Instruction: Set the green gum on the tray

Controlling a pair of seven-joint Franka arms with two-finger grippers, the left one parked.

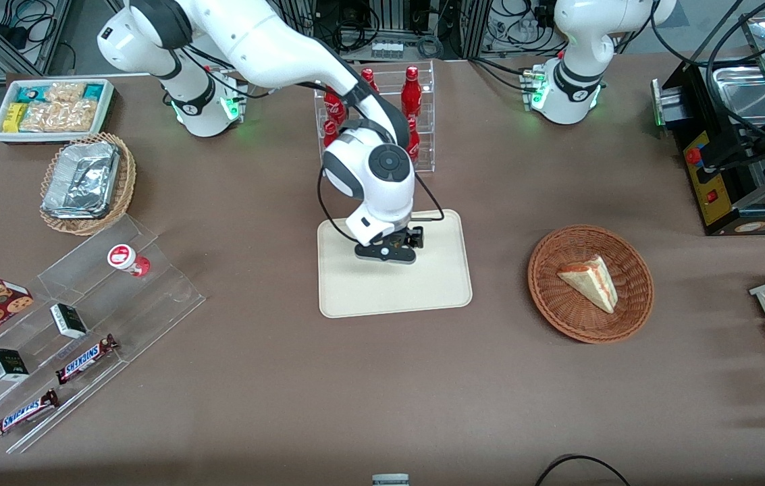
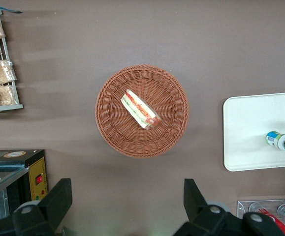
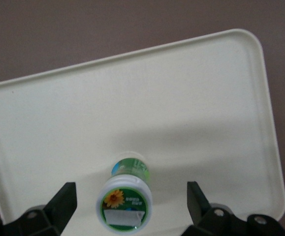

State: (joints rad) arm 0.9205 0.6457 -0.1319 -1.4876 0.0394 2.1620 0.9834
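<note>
Right now the right wrist view has the green gum (image 3: 125,196) resting on the tray (image 3: 206,98), its white lid with the flower label facing the camera and the fingers (image 3: 63,199) spread wide on either side of it, well clear of its body (nothing gripped, then). That same view shows only cream tray surface and a strip of brown bench (image 3: 83,29).

Over to the front view: nearest the camera on the working arm's end are two Snickers bars (image 1: 88,358) and small dark boxes on a clear stepped display (image 1: 119,297), with a red canister (image 1: 127,259) higher on it. Further back sits the tray (image 1: 423,297), and the gripper (image 1: 389,251) is low over its farther half; from here the wrist body hides the gum completely. Level with the tray, toward the parked arm's end, a wicker basket (image 1: 551,297) holds a wedge sandwich (image 1: 590,281).

The left wrist view fills the gap: the gum (image 2: 276,140) stands upright on the tray (image 2: 250,132), a dark fingertip just beside its lid.

Farther from the camera stands a clear rack of red cola bottles (image 1: 412,94), and at the working arm's end a foil-lined basket (image 1: 85,182) and a white bin of snacks (image 1: 55,108).
</note>
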